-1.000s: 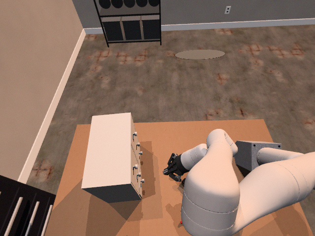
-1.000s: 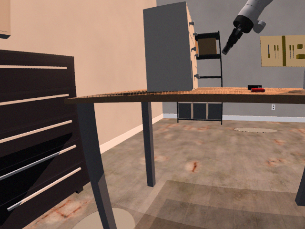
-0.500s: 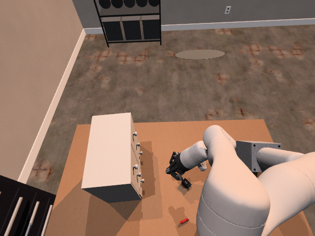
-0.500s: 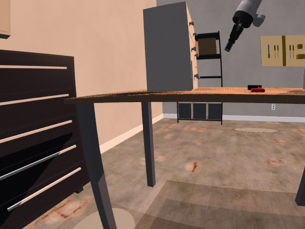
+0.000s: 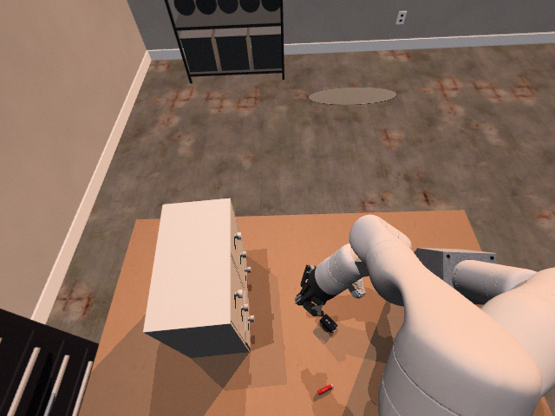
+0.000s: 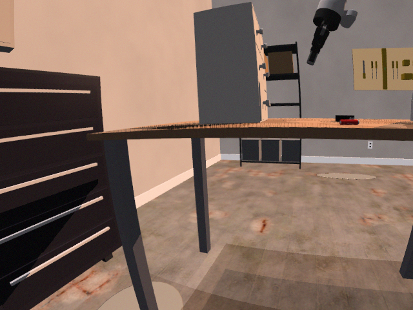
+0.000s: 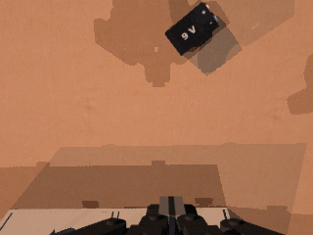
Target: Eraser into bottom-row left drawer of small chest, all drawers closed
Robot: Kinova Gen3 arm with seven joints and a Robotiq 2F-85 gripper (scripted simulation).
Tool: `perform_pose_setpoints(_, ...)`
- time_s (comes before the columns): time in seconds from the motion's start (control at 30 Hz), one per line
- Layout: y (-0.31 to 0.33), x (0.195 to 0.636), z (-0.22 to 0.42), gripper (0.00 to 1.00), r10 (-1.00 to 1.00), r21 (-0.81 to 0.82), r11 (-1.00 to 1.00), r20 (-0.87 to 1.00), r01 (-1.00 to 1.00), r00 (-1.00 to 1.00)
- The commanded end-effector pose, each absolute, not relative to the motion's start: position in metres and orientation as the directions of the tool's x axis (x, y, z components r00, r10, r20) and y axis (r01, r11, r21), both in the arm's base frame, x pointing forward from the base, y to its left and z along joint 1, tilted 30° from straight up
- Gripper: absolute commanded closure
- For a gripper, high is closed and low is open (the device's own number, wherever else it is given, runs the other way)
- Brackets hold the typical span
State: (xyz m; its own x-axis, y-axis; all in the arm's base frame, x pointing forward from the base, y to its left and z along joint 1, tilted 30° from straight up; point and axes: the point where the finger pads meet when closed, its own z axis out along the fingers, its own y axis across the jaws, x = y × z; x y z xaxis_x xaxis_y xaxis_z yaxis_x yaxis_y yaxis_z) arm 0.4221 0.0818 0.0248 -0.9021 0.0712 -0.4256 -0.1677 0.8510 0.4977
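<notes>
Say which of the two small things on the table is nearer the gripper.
The black 9 V battery, also seen in the wrist view; the red cylinder lies farther.

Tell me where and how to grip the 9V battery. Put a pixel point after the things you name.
Best grip the black 9V battery (image 5: 328, 323) (image 6: 339, 117) (image 7: 190, 30) across its two long sides, mid-body, from straight above: it lies flat, label up, terminals at one end, so its narrower width should suit the fingers.
</notes>
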Motion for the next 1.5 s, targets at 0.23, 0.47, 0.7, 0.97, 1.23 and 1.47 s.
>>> perform_pose_setpoints(0.23, 0.076, 0.423, 0.036, 1.00, 0.040, 0.493, 0.852, -0.397, -0.176, -0.917)
perform_pose_setpoints(0.47, 0.075, 0.420, 0.039, 1.00, 0.025, 0.494, 0.851, -0.375, -0.176, -0.927)
perform_pose_setpoints(0.7, 0.072, 0.417, 0.043, 1.00, 0.005, 0.493, 0.852, -0.344, -0.176, -0.939)
perform_pose_setpoints(0.97, 0.069, 0.414, 0.046, 1.00, -0.012, 0.492, 0.853, -0.318, -0.176, -0.948)
perform_pose_setpoints(1.23, 0.066, 0.410, 0.050, 1.00, -0.035, 0.493, 0.852, -0.283, -0.176, -0.958)
perform_pose_setpoints(1.47, 0.064, 0.408, 0.052, 1.00, -0.049, 0.493, 0.852, -0.260, -0.177, -0.964)
